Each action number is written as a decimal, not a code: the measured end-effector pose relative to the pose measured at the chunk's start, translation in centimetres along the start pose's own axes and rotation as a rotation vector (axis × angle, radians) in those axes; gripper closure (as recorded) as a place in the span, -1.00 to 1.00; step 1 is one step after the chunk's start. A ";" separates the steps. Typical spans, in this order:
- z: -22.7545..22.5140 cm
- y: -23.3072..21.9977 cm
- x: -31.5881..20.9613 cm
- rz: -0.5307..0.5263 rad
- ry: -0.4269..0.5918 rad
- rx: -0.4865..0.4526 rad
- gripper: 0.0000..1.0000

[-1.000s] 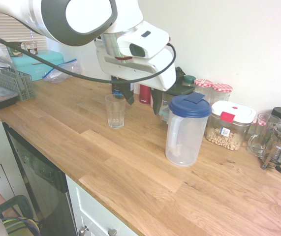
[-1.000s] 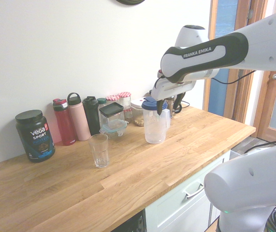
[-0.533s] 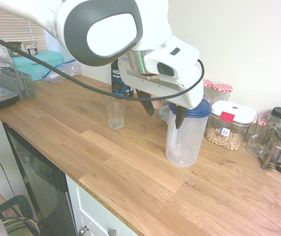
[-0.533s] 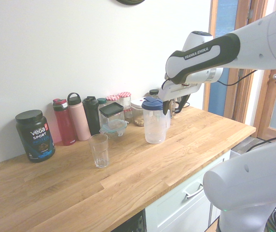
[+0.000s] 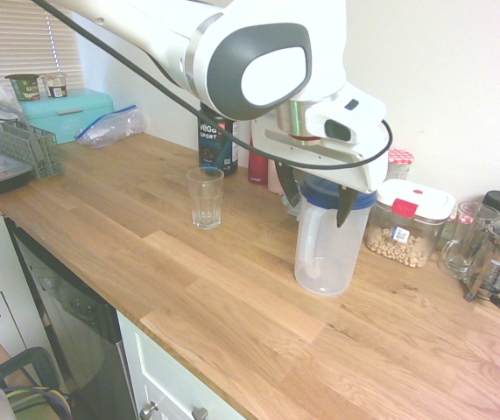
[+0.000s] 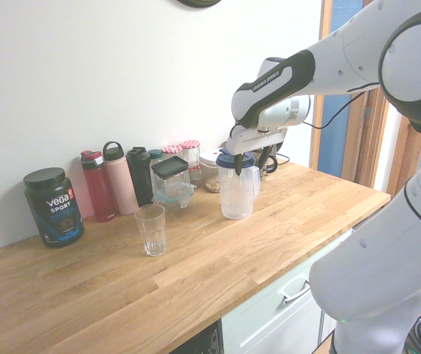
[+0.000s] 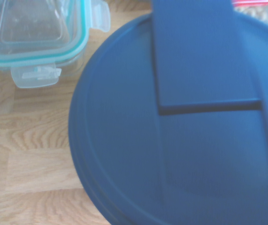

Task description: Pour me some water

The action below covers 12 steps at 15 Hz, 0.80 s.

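One jug point(image 5: 327, 241) to deal with: clear plastic, blue lid point(image 7: 195, 140), right of centre in the first exterior view, upright on the wooden counter point(image 5: 232, 306). Holds only a little water point(image 5: 320, 278), barely visible at the bottom, so probably light and easy to tip, though smooth-walled and likely slippery, and soft enough to flex under a hard squeeze. Offers a moulded handle on the side facing the lower left of that frame; probably best taken there or across the upper body just below the lid. Shows the gripper point(image 5: 315, 198) with jaws wide apart, hanging at lid level with one finger on either side of the jug's top; cannot tell whether either touches. Places the empty glass point(image 5: 205, 198) well apart, toward the left of centre, with bare counter between, so plenty of room for carrying and tilting that way. Looks tighter behind and to the right: a chickpea box point(image 5: 407, 223) just beside the jug, a clear teal-rimmed container point(image 7: 35, 33) near it, a French press point(image 5: 495, 262) at the far right. Leaves the counter's front edge well clear of the jug.
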<state>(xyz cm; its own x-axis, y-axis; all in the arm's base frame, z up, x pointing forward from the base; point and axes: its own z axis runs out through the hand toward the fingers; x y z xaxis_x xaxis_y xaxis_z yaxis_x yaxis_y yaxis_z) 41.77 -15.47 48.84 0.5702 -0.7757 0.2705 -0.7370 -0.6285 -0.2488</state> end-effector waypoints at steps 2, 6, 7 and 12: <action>0.8 -0.1 -0.1 0.000 -0.009 -0.007 1.00; 1.9 0.0 0.0 0.012 -0.019 -0.015 1.00; 2.1 0.0 0.1 0.016 -0.020 -0.014 1.00; 2.6 0.1 0.1 0.018 -0.024 -0.017 1.00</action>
<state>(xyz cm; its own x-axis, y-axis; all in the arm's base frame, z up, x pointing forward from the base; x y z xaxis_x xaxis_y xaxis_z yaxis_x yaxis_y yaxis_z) 42.65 -15.76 46.44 0.5652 -0.7881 0.2438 -0.7531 -0.6136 -0.2374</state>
